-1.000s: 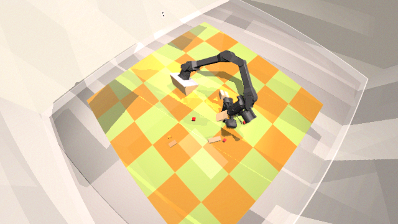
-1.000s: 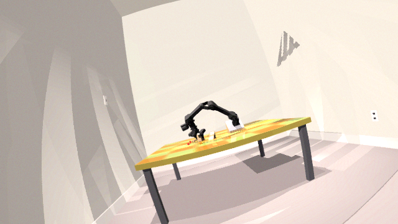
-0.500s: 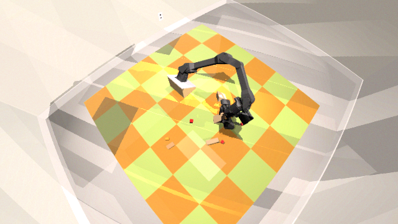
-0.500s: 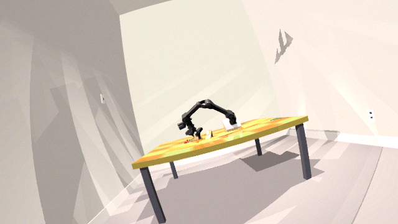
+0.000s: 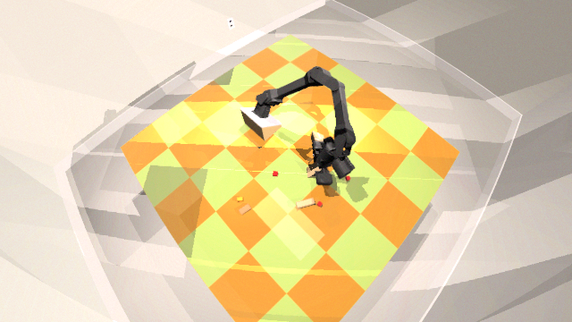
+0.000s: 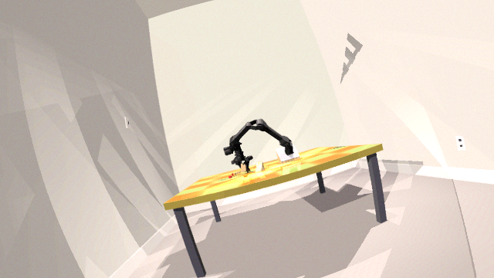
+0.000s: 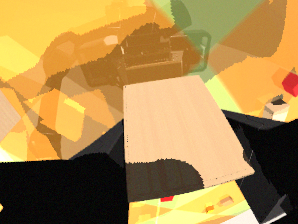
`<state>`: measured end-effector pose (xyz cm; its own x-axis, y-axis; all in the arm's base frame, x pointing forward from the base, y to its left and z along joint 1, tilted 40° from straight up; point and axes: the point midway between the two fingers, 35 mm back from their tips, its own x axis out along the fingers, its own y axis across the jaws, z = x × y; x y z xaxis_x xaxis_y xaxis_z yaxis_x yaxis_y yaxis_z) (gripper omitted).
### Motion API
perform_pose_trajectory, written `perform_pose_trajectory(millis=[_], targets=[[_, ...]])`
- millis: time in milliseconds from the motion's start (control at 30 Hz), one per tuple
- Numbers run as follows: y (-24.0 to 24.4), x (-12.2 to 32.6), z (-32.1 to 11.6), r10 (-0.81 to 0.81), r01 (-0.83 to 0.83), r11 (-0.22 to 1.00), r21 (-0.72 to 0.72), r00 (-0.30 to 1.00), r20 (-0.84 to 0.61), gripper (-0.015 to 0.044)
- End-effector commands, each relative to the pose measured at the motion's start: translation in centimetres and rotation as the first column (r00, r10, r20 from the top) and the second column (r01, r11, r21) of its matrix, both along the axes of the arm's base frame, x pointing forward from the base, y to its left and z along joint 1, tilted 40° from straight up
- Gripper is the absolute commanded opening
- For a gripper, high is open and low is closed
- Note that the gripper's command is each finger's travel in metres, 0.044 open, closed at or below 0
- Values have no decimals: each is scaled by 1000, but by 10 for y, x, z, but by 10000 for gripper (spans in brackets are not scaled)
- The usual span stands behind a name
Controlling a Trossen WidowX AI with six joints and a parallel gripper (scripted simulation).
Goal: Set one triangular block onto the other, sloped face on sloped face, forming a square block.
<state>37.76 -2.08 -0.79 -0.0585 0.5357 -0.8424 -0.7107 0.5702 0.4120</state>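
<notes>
My gripper [image 5: 315,169] [image 6: 243,166] [image 7: 165,117] points down and is shut on one triangular block. That held block [image 5: 312,173] [image 6: 243,167] [image 7: 170,125] is pale wood, and its broad face fills the space between the fingers in the wrist view. Whether it touches the table is not clear. The other triangular block [image 5: 317,136] [image 6: 259,167] is pale wood too and stands apart on the table, on the arm-base side of the hand. Only part of it [image 7: 6,117] shows at the left edge of the wrist view.
Red cubes [image 5: 275,173] [image 5: 348,178] [image 5: 319,204] lie around the hand. One is beside a cream bar [image 5: 306,204]. A tan block [image 5: 244,209] and a small yellow block [image 5: 239,199] lie farther off. The arm's base stands at a white box [image 5: 264,125] [image 6: 287,154].
</notes>
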Motion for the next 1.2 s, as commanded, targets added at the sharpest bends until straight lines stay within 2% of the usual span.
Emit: perform_pose_trajectory(millis=[0,567,1167], targets=[[-4,-6,-1,-35,32,997,66,998,44,0],[-27,-28,-8,-261,154,908,389,935,239,0],[-43,-51,-27,-531,168,691,703,778,335,0]])
